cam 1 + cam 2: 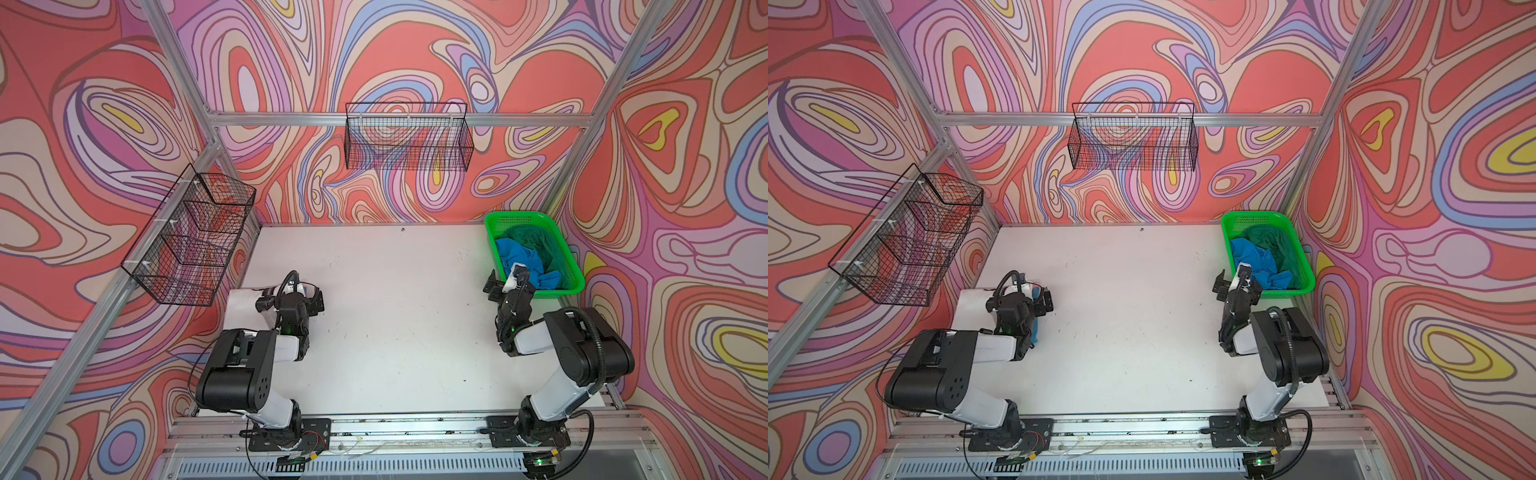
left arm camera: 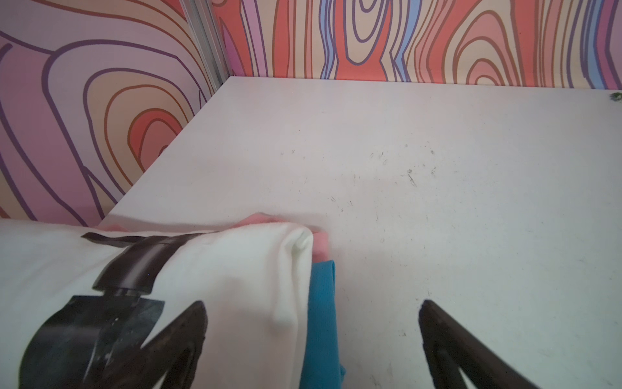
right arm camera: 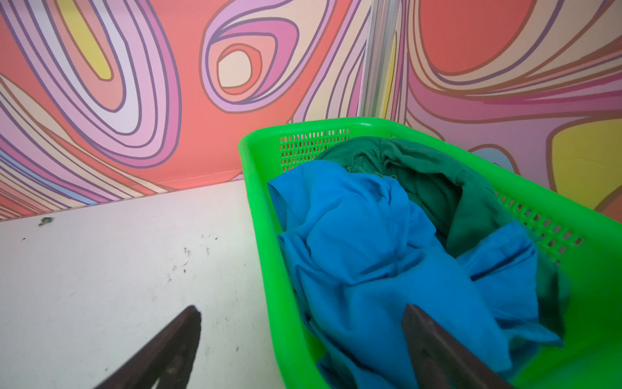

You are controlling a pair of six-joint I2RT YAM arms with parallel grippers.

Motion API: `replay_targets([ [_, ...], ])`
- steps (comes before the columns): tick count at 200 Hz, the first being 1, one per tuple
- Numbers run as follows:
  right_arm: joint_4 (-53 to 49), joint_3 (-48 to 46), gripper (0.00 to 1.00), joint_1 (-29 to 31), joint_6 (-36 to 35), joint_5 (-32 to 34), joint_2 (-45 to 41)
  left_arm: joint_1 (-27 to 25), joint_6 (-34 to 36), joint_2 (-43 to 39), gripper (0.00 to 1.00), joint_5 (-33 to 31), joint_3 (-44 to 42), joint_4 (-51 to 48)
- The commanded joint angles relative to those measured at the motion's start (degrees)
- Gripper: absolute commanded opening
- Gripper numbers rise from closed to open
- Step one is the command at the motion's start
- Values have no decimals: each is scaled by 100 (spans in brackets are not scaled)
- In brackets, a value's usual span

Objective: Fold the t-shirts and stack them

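One scuffed white table (image 1: 395, 332), swirl-patterned walls (image 1: 374, 54)

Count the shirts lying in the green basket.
2: a bright blue shirt in front, a dark green shirt behind it at the far end. Others may be hidden underneath.

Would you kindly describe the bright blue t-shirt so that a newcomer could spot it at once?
At the far right corner of the white table sits a bright green mesh basket. Crumpled shirts lie inside; the bright blue t-shirt is the front one, vivid sky-blue against the dark green t-shirt bunched behind it.
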Motion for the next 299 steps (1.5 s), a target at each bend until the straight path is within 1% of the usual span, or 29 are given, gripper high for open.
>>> replay_targets([
  [1, -105, -79, 98, 12, 3, -88, 124, -37, 94, 0, 100, -33, 10, 200],
  [8, -53, -97, 98, 6, -4, -53, 112, -37, 10, -175, 100, -182, 93, -93],
  [13, -40, -116, 98, 50, 19, 165, 30, -37, -12, -365, 100, -191, 187, -437],
  [19, -264, -177, 98, 65, 66, 26, -160, -37, -5, -610, 100, -285, 383, -972],
  [28, -19, -268, 98, 113, -65, 87, -190, -37, -65, -955, 100, -307, 833, -2177],
  [36, 223, -348, 98, 199, -153, 202, -151, -37, -114, -1113, 100, -411, 1310, -2553],
  [49, 648, -592, 98, 276, -223, 287, -187, -37, -209, -1445, 100, -226, 1855, -3305],
  [53, 856, -656, 98, 298, -249, 464, -209, -37, -264, -1539, 100, -148, 2002, -3451],
  [57, 787, -660, 98, 451, -236, 937, -339, -37, -367, -1632, 100, -99, 2174, -3646],
  [59, 620, -626, 98, 553, -222, 1507, -494, -37, -421, -1677, 100, -79, 2238, -3724],
  [61, 578, -605, 98, 574, -220, 1610, -567, -37, -470, -1719, 100, -50, 2302, -3790],
  [64, 232, -535, 98, 599, -213, 1704, -787, -37, -556, -1785, 100, 2, 2387, -3887],
  [67, -362, -409, 98, 595, -131, 1547, -1126, -37, -619, -1853, 100, 77, 2464, -3965],
  [82, -1530, 128, 98, 554, -161, 1115, -2053, -37, -1048, -2177, 100, 459, 2719, -4305],
  [92, -2664, 698, 98, 543, 268, 1181, -2495, -30, -1502, -2393, 100, 666, 2796, -4509],
  [98, -3492, 1186, 98, 551, 690, 1440, -2683, -22, -1764, -2529, 100, 855, 2828, -4651],
  [109, -5387, 2137, 98, 519, 1852, 1981, -2939, -20, -2117, -2758, 100, 1103, 2836, -4964],
  [124, -6858, 2827, 98, 444, 3188, 2108, -3102, -20, -2848, -3084, 100, 1028, 2755, -5251],
  [130, -7209, 3009, 98, 403, 3487, 2091, -3111, -20, -3057, -3219, 100, 1091, 2726, -5332],
  [141, -7599, 3500, 98, 221, 3224, 1531, -2942, -20, -3232, -3446, 100, 1373, 2763, -5571],
  [146, -8118, 3938, 98, 122, 3133, 1334, -2726, -20, -3257, -3519, 100, 1531, 2818, -5744],
  [159, -9555, 5036, 98, -42, 3282, 1531, -2064, -20, -3336, -3612, 100, 1791, 3093, -6550],
  [174, -10269, 5769, 98, -139, 3191, 1545, -1439, -20, -3098, -3592, 100, 2210, 3415, -7581],
  [186, -10296, 5937, 98, -173, 3200, 1344, -1162, -20, -3020, -3590, 100, 2280, 3500, -8245],
  [206, -10500, 6315, 98, -443, 3369, 571, -627, -20, -2709, -3721, 100, 2058, 3378, -9133],
  [228, -10652, 6679, 98, -868, 3590, -209, -31, -26, -2600, -4042, 100, 1856, 2972, -9672],
  [267, -10868, 7339, 96, -1043, 3659, -388, 1067, -259, -2617, -4530, 100, 1504, 2764, -9717],
  [281, -10870, 7445, 93, -1075, 3725, -484, 1355, -264, -2666, -4462, 100, 1642, 2751, -9718],
  [299, -10821, 7489, 90, -1084, 3819, -346, 1598, -283, -2674, -4342, 100, 1775, 2759, -9730],
])
